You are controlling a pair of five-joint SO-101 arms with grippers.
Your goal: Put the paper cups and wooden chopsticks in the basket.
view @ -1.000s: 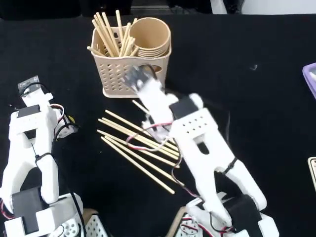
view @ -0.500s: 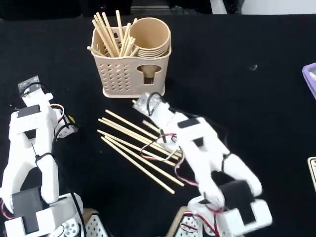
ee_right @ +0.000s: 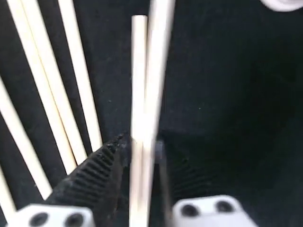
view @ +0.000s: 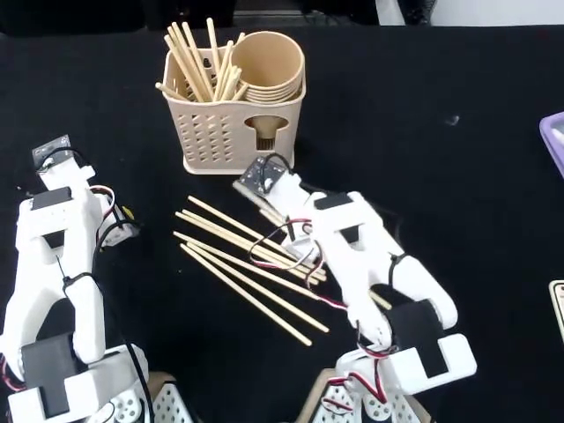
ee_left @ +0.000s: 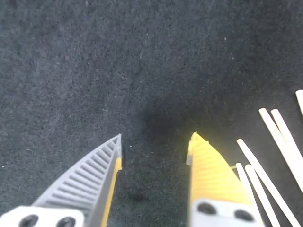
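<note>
The beige basket (view: 220,132) stands at the back of the black table, with a stack of paper cups (view: 269,66) and several wooden chopsticks (view: 198,62) upright in it. Several loose chopsticks (view: 229,264) lie fanned out in front of it. My right gripper (view: 295,233) is low over the right end of that fan. In the right wrist view the gripper (ee_right: 141,144) is closing, with two chopsticks (ee_right: 142,85) between its fingers, with more chopsticks (ee_right: 42,94) lying beside them. My left gripper (ee_left: 154,149) hangs open over bare cloth, near the chopstick ends (ee_left: 274,156). The left arm (view: 57,238) stands at the left.
A purple object (view: 555,132) shows at the right edge of the table, with a pale item (view: 558,304) below it. The black cloth to the right of the basket and around the left arm is bare.
The right arm has drawn back from the basket's front and come down onto the loose chopsticks. The left arm has not moved.
</note>
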